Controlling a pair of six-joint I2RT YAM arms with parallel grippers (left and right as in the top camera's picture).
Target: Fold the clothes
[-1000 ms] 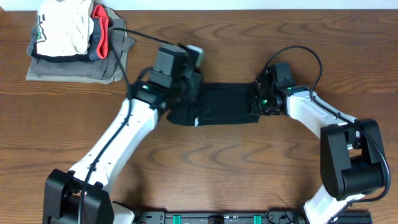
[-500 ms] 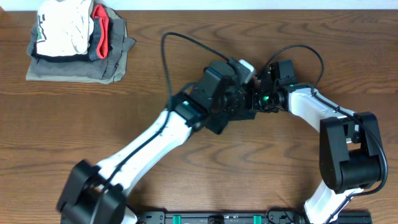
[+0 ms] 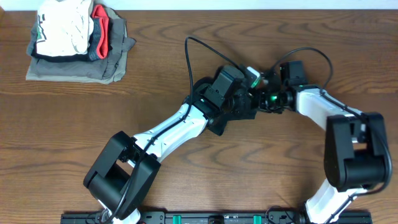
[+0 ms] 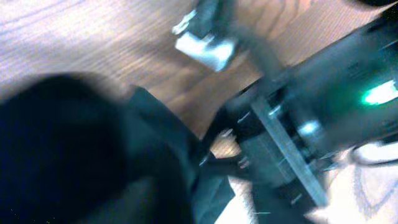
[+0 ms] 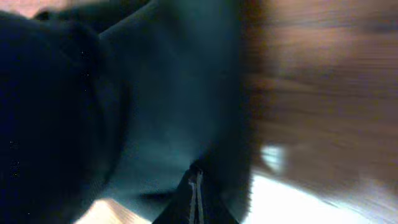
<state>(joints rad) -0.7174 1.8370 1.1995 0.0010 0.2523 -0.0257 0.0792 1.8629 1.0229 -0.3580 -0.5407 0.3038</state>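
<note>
The clothes, a black T-shirt (image 5: 155,93), fill most of the right wrist view, and dark folds of the shirt (image 4: 62,143) cover the left of the left wrist view. From overhead the shirt is almost wholly hidden under the two arms at the table's middle. My right gripper (image 3: 265,101) is shut, its fingertips (image 5: 195,184) pressed together on a ridge of the black fabric. My left gripper (image 3: 244,104) sits right against it, over the bunched shirt. Blur and dark cloth hide the left gripper's own fingers.
At the back left corner lies a pile: a white garment with dark print (image 3: 62,28), a red piece (image 3: 101,31) and a grey-olive folded garment (image 3: 81,70). Black cables (image 3: 189,56) loop above both wrists. Bare wooden table (image 3: 74,137) surrounds the arms.
My left arm has swept right from the shirt's left end to meet the right gripper. The shirt, spread flat a second ago, is now gathered beneath them. The right gripper barely moved.
</note>
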